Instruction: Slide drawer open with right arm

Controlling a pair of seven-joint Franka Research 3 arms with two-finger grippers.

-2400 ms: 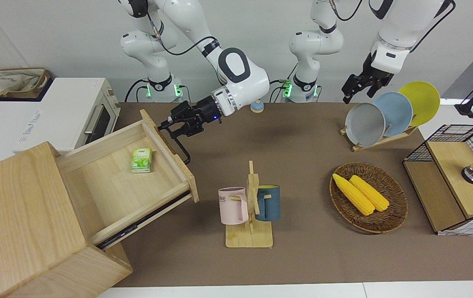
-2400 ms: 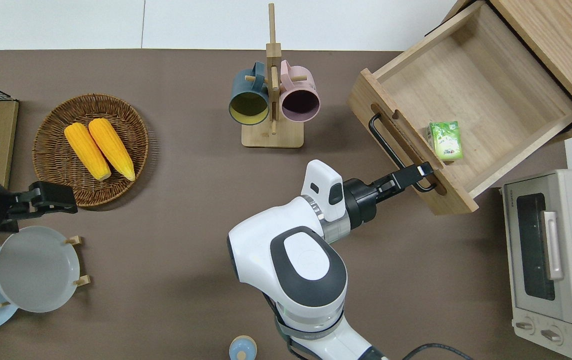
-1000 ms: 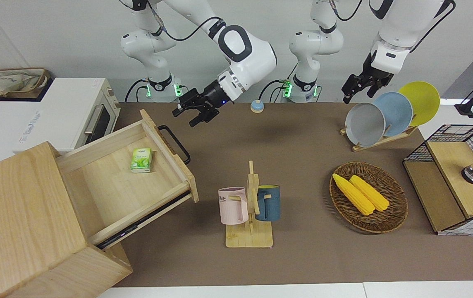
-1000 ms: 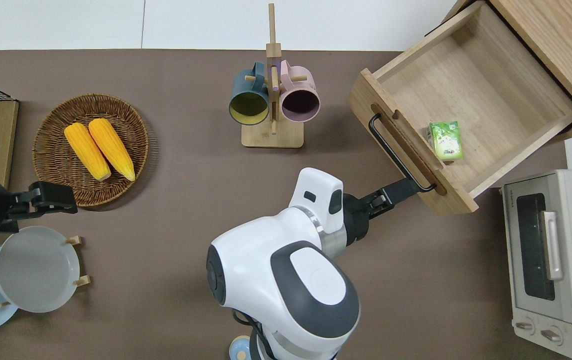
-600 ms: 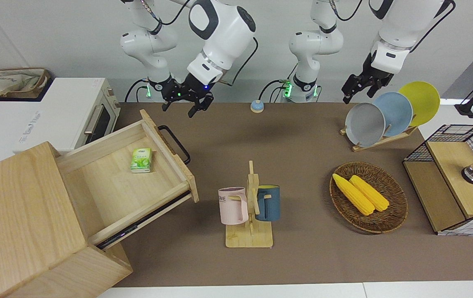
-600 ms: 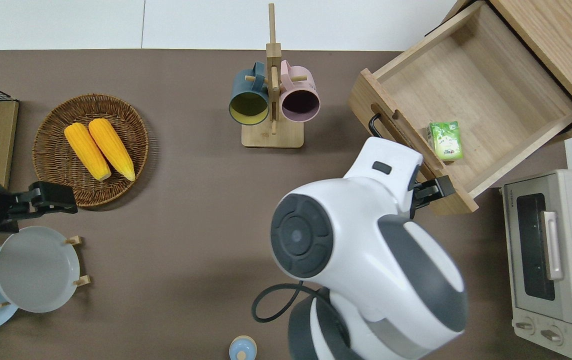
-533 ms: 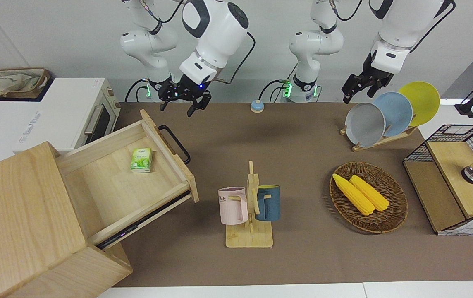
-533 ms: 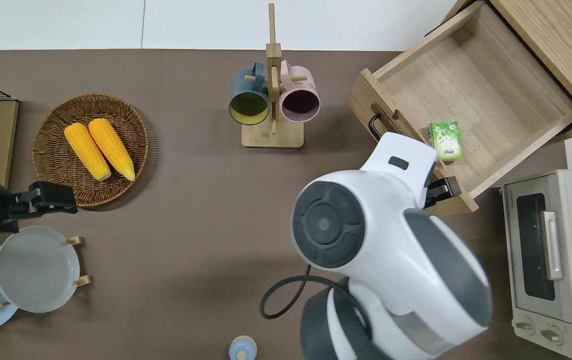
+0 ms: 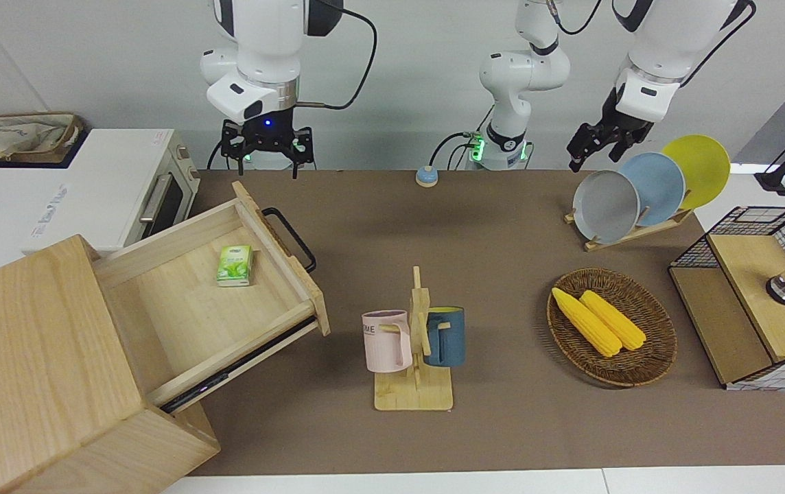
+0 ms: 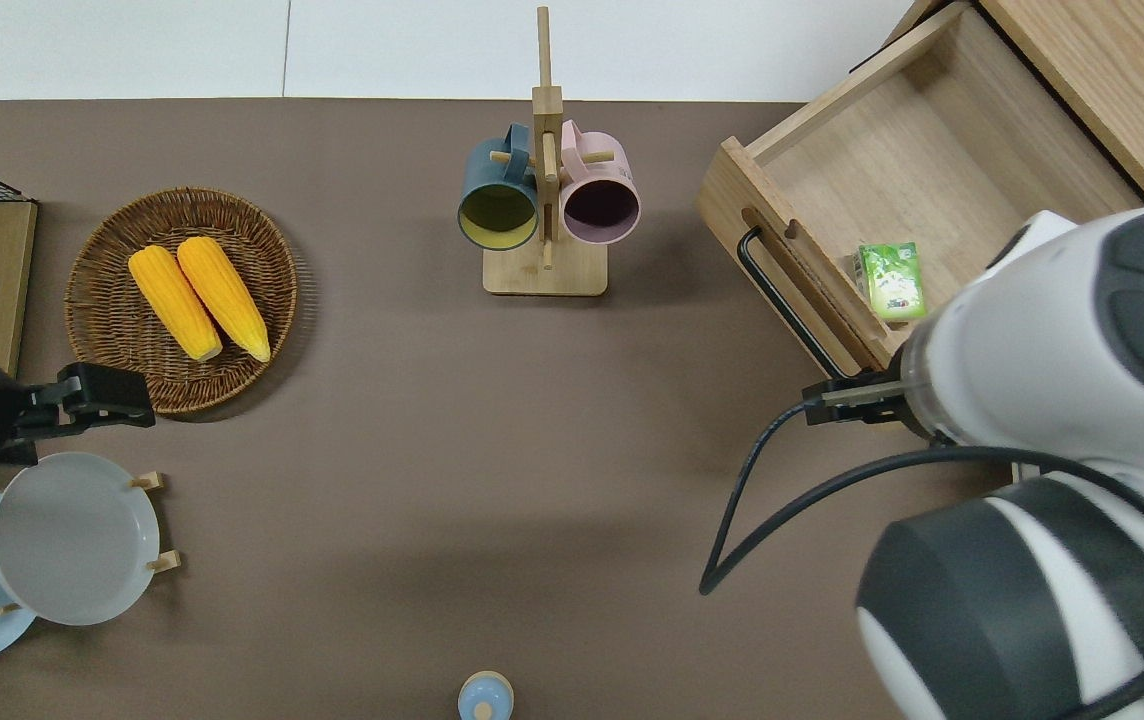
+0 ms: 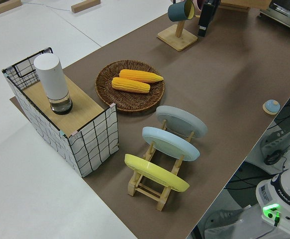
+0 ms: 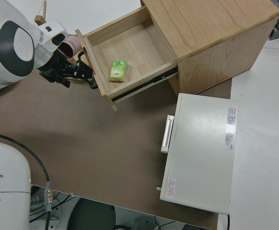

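With the drawer (image 9: pixel 221 288) judged fully out, the right gripper (image 9: pixel 265 152), jaws spread and empty, is best kept clear of the drawer's handle (image 9: pixel 289 240).

The drawer (image 9: pixel 207 288) stood pulled out of the cabinet (image 9: pixel 42 370), and its front with the black handle (image 9: pixel 289 239) reached into the brown table (image 9: pixel 488 226). At 3 o'clock from the handle in the front view the mat lay bare up to the plate rack (image 9: pixel 639 199). At 5 o'clock stood the mug stand (image 9: pixel 414 343). A green carton (image 9: pixel 235 265) lay inside the drawer. The toaster oven (image 9: pixel 125 192) closed the passage at 10 o'clock.
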